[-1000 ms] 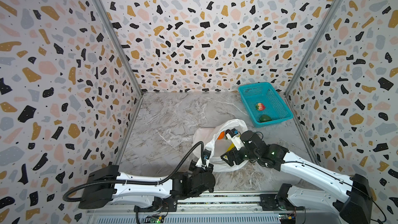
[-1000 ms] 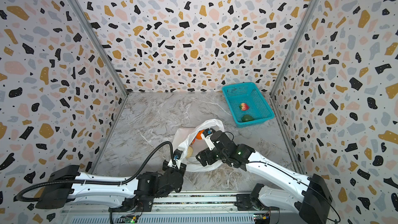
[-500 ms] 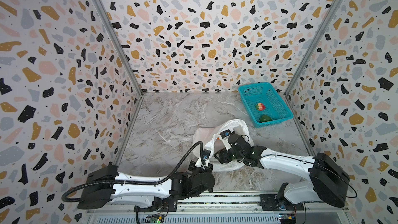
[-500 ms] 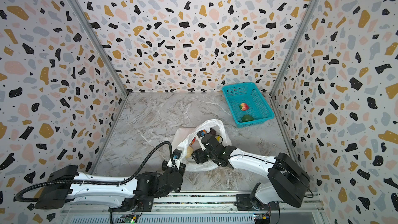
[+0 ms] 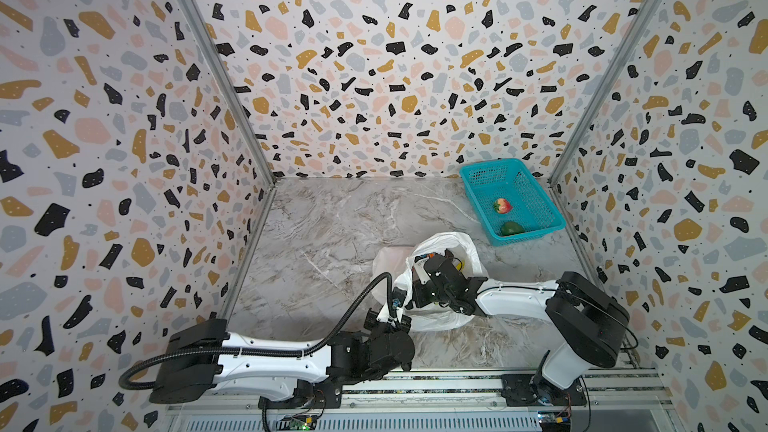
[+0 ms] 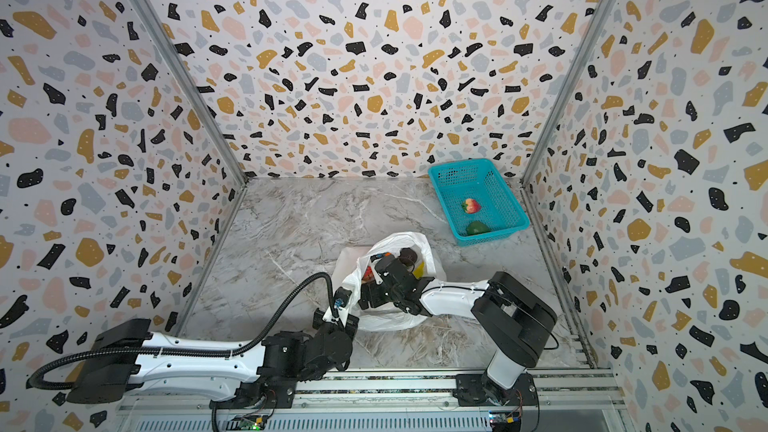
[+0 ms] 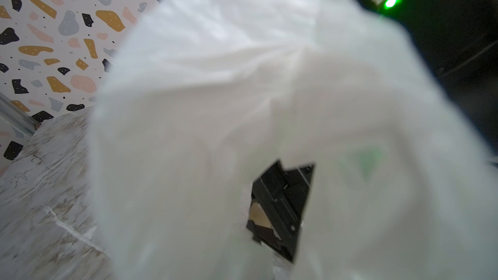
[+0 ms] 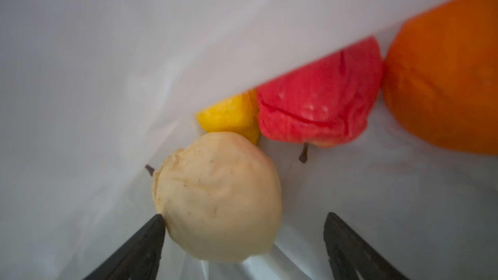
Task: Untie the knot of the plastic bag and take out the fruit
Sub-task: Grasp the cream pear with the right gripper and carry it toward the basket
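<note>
The white plastic bag (image 5: pixel 440 320) (image 6: pixel 390 320) lies at the front middle with its mouth open; no knot shows. My left gripper (image 5: pixel 397 310) (image 6: pixel 338 313) is shut on the bag's near-left edge, and plastic (image 7: pixel 242 90) covers its wrist view. My right gripper (image 5: pixel 417 295) (image 6: pixel 368 295) (image 8: pixel 245 216) is inside the bag, open. A beige fruit (image 8: pixel 218 197) sits between its fingers, touching one and clear of the other. Beyond it lie a red fruit (image 8: pixel 318 98), a lemon (image 8: pixel 229 117) and an orange (image 8: pixel 444 76). A dark purple-brown fruit (image 6: pixel 408 257) shows in the bag's mouth.
A teal mesh basket (image 5: pixel 536 226) (image 6: pixel 500 228) stands at the back right against the wall, holding a red-pinkish fruit (image 5: pixel 502 206) and a green one (image 5: pixel 512 228). Patterned walls enclose the marble floor on three sides. A rail runs along the front edge.
My right gripper has pushed leftward and deeper into the bag, its arm folding low over the floor. The left arm has kept still, holding the bag.
</note>
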You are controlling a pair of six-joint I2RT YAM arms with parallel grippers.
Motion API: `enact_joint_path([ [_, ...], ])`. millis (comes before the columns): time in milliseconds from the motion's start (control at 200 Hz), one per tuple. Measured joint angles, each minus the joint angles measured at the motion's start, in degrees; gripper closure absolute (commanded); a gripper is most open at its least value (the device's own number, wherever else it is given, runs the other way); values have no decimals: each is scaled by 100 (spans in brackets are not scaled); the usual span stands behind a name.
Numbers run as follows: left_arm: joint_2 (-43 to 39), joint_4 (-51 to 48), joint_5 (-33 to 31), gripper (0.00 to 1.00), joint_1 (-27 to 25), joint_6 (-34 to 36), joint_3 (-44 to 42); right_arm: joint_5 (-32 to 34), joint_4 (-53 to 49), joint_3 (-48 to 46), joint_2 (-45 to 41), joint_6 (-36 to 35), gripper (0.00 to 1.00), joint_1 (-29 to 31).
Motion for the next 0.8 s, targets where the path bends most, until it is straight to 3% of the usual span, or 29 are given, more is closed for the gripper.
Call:
enact_joint_path([
  [225, 0, 0, 0, 100, 0, -2, 0, -44, 219, 372, 675, 168, 21, 42],
  [471, -50, -9, -2, 100, 0, -7, 0, 114, 225, 363, 695, 251, 39, 59],
  [796, -120, -17, -9, 100, 0, -22, 0, 216, -249, 42, -181, 210, 44, 61],
])
